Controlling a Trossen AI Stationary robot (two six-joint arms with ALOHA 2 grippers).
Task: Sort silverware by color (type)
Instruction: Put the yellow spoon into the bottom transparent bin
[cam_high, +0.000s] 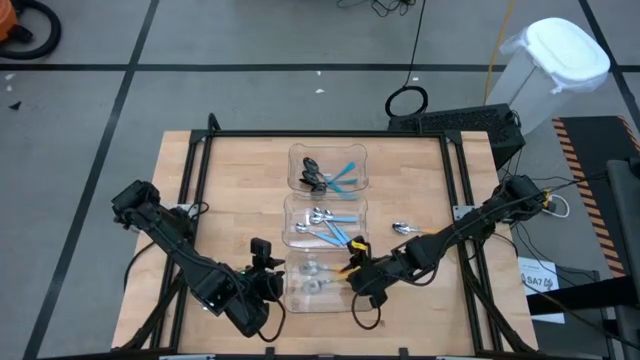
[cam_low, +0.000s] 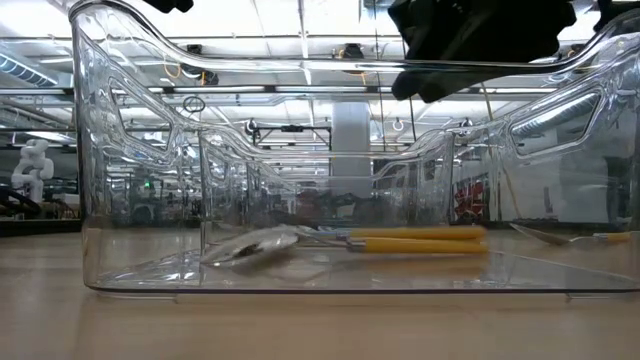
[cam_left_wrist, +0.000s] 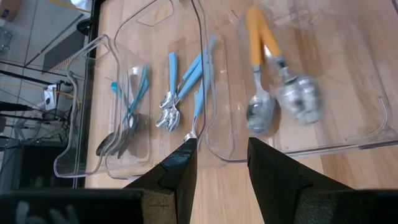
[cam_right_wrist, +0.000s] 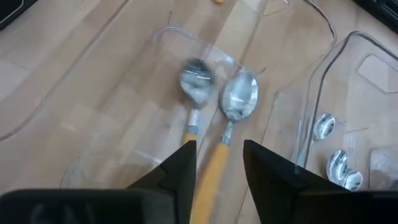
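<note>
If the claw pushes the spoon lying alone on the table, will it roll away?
Probably not: the lone spoon lies flat on the wooden table, so it would likely slide or spin. Its shiny bowl looks smooth, perhaps slippery to pinch. It looks stiff.

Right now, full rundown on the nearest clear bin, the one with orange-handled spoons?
The nearest clear bin is see-through plastic with rounded corners and a wavy rim, upright on the wooden table. It is the end one of a row of three. Two orange-handled spoons with shiny silver bowls lie flat inside, side by side. The right hand, open, hovers over its edge.
</note>
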